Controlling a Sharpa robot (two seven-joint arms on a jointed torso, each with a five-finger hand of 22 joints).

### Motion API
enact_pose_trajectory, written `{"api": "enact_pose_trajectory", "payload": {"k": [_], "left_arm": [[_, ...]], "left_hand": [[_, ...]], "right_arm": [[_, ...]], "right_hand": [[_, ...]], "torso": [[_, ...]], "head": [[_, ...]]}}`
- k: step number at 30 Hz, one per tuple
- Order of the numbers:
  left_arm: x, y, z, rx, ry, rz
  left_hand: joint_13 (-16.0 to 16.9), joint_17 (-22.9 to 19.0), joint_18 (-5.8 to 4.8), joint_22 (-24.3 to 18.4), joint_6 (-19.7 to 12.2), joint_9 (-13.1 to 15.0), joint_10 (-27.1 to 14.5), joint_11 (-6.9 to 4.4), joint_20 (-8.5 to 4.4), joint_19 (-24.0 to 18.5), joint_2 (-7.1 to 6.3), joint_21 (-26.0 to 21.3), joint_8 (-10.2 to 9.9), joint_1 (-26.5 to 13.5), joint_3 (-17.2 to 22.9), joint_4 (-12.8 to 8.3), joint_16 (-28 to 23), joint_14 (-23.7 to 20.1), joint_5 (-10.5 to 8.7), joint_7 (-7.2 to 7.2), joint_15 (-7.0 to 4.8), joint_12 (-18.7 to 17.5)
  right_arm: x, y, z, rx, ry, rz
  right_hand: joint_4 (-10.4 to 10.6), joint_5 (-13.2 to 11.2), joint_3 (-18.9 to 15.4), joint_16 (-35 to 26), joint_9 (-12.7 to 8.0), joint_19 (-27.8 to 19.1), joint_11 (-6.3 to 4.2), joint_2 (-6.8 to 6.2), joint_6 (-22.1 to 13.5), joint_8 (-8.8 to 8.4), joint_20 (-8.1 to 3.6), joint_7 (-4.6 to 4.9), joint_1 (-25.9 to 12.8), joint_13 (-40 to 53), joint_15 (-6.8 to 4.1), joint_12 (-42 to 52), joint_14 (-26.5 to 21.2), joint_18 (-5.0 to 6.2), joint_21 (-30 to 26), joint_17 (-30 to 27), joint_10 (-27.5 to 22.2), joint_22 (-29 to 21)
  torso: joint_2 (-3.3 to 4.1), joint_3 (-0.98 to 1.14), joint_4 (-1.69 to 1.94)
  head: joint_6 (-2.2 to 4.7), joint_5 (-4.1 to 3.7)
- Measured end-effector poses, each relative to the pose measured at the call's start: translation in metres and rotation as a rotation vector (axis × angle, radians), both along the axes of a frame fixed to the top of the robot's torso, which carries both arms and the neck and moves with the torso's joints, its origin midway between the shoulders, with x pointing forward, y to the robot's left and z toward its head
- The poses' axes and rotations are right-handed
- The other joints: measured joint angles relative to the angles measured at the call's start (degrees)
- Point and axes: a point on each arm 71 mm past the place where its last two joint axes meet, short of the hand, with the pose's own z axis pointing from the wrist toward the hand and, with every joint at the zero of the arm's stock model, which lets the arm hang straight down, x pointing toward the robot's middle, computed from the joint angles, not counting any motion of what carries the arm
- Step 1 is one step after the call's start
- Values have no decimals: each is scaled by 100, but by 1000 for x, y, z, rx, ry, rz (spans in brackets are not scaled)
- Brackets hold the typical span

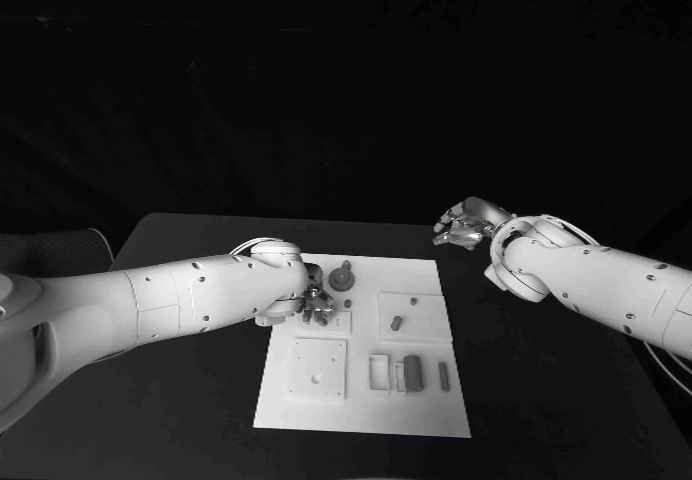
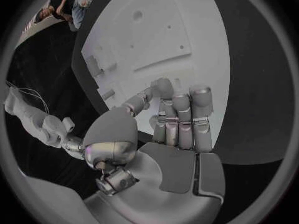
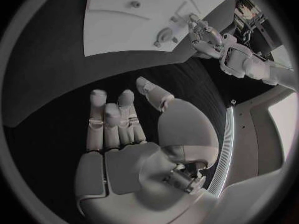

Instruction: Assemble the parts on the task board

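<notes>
Left hand (image 1: 315, 300) holding an object over task board (image 1: 361, 400), right hand (image 1: 469, 225) empty, fingers apart.

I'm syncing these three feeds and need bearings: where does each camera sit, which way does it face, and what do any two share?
Head view: on the robot's head, facing down at the black table and white task board; both white arms enter, left robot hand over the board, right robot hand off it.
Left wrist view: behind the left robot hand, facing the board.
Right wrist view: behind the right robot hand, facing the board.
Shared: the right wrist and head views both show the left robot hand.
</notes>
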Motion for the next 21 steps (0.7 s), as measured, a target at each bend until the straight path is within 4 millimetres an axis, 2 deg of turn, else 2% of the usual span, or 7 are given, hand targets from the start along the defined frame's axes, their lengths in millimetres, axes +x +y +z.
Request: {"api": "enact_pose_trajectory", "payload": {"k": [18, 21], "left_arm": [[2, 1, 0, -3, -8, -2], [2, 1, 0, -4, -9, -2]], "left_hand": [[11, -11, 0, -1, 6, 82, -2, 2, 0, 0, 1, 22, 10, 0, 29, 71, 39, -9, -44, -6, 9, 22], [10, -11, 0, -1, 7, 201, -2, 3, -8, 8, 8, 22, 10, -7, 31, 78, 39, -9, -45, -7, 9, 22]], "right_arm": [[0, 1, 0, -1, 2, 2], [0, 1, 0, -1, 2, 2]], "right_hand": [[0, 0, 0, 0, 0, -1, 0, 0, -1, 0, 1, 1, 0, 0, 11, 0, 1, 0, 0, 0, 0, 0], [0, 0, 0, 0, 0, -1, 0, 0, -2, 0, 1, 2, 0, 0, 12, 0, 0, 0, 0, 0, 0, -1]], "torso": [[-3, 3, 2], [-3, 3, 1]], "head": [[0, -7], [0, -8]]}}
